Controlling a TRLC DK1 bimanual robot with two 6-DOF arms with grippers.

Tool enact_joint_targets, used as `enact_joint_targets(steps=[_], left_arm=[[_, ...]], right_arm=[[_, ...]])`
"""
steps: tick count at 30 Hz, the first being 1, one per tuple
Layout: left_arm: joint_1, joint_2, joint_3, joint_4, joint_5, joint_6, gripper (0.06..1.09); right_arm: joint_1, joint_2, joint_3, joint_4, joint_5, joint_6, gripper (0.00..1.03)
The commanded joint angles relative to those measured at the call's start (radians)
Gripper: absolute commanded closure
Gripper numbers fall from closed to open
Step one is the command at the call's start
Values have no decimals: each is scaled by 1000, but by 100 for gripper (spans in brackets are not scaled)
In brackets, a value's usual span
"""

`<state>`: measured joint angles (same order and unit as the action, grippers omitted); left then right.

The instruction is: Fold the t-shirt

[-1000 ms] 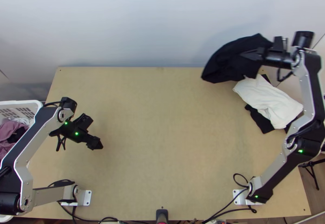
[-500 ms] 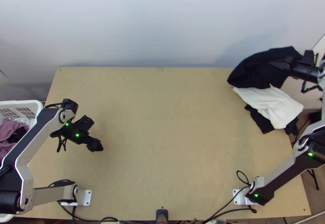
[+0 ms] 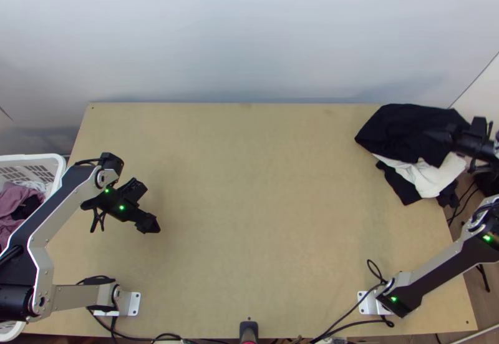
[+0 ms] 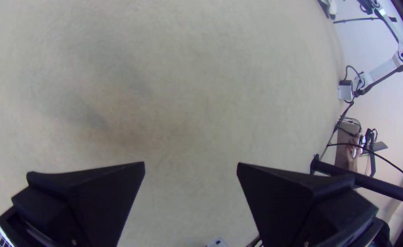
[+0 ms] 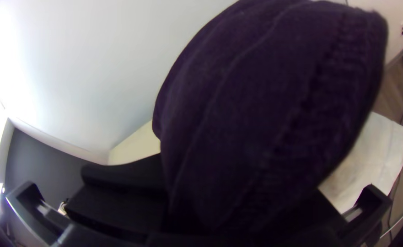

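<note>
T-shirt [image 3: 405, 133] gripped at the tabletop's [image 3: 249, 219] far right corner

Leftmost, I see a white basket [image 3: 31, 157] beside the tabletop, with mauve cloth [image 3: 14, 205] inside. Just right of it, my left gripper [image 3: 150, 224] hangs over the left part of the tabletop; its own wrist view shows the fingers [image 4: 105, 192] spread apart, nothing between them. Across at the far right corner, the black t-shirt is bunched and drooping over a rumpled white cloth [image 3: 430, 178], hiding part of it. Under the white cloth, more black cloth [image 3: 399, 185] pokes out. At the right end of all this, my right gripper [image 3: 436, 135] is clamped on the t-shirt; I can't tell which part of the garment it has.
</note>
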<state>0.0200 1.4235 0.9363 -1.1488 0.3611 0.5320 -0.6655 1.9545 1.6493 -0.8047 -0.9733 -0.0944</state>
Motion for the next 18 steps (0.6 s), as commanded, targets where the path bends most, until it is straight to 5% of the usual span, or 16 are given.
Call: enact_joint_targets(steps=[1, 9, 16, 18], left_arm=[[-2, 11, -11, 4, 1, 0, 10], [-34, 15, -16, 9, 1, -12, 10], [-46, 9, -19, 9, 1, -26, 10], [-51, 3, -19, 8, 1, -27, 10]], right_arm=[[-103, 60, -105, 16, 8, -80, 100], [-187, 158, -141, 12, 7, -145, 99], [-212, 207, -83, -36, 8, -159, 48], [-218, 210, -39, -108, 8, -159, 24]])
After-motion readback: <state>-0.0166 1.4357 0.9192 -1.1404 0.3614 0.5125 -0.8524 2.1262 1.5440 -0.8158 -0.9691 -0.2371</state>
